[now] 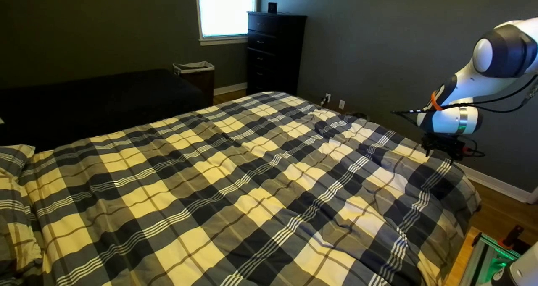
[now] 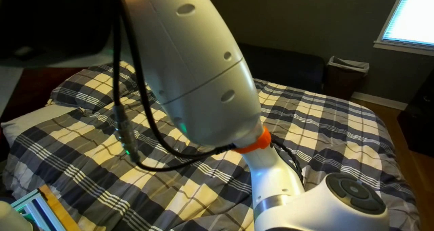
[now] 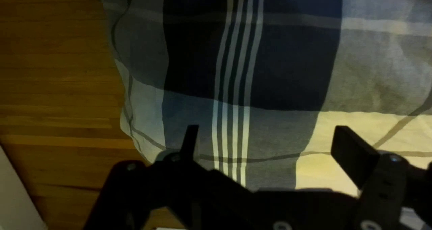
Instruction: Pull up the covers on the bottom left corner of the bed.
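The covers, a plaid blanket of pale yellow, black and grey checks, spread over the bed in both exterior views (image 1: 235,172) (image 2: 210,190). They lie slightly rumpled and hang over the bed's edge. A pale sheet of the bed (image 2: 37,119) shows near the pillow. My gripper (image 1: 439,158) is over the covers' corner at the right in an exterior view. In the wrist view the gripper (image 3: 266,127) is wide open with nothing between its fingers. The covers (image 3: 290,64) lie beneath it, their edge left of the fingers. The gripper is out of view in an exterior view.
Plaid pillows (image 2: 95,85) lie at the bed's head. A wooden-edged robot stand (image 1: 462,256) stands beside the bed. Wooden floor (image 3: 60,88) borders the covers. A dark couch (image 1: 105,97), a hamper (image 1: 195,76) and a dark dresser (image 1: 275,53) stand beyond.
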Action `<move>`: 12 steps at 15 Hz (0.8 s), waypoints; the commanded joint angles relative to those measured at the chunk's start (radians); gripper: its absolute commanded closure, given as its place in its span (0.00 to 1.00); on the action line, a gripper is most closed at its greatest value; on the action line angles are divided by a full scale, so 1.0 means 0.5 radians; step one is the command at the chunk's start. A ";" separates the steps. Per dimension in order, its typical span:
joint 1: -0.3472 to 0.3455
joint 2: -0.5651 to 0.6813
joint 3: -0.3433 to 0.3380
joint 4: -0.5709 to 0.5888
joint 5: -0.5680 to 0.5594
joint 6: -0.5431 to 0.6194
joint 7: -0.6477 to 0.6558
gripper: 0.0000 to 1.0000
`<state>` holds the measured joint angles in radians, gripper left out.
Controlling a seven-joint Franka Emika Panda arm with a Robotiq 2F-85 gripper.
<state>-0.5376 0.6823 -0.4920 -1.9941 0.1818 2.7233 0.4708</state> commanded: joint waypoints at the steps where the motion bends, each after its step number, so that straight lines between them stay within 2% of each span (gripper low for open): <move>1: -0.066 0.274 0.016 0.228 0.107 0.011 0.026 0.00; 9: -0.152 0.559 0.037 0.548 0.207 -0.006 0.074 0.00; 10: -0.157 0.579 0.034 0.577 0.207 -0.020 0.077 0.25; 11: -0.160 0.606 0.033 0.601 0.210 -0.018 0.084 0.26; 12: -0.171 0.625 0.040 0.628 0.212 -0.033 0.081 0.32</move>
<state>-0.5982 0.9357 -0.4863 -1.7521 0.2613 2.7233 0.4998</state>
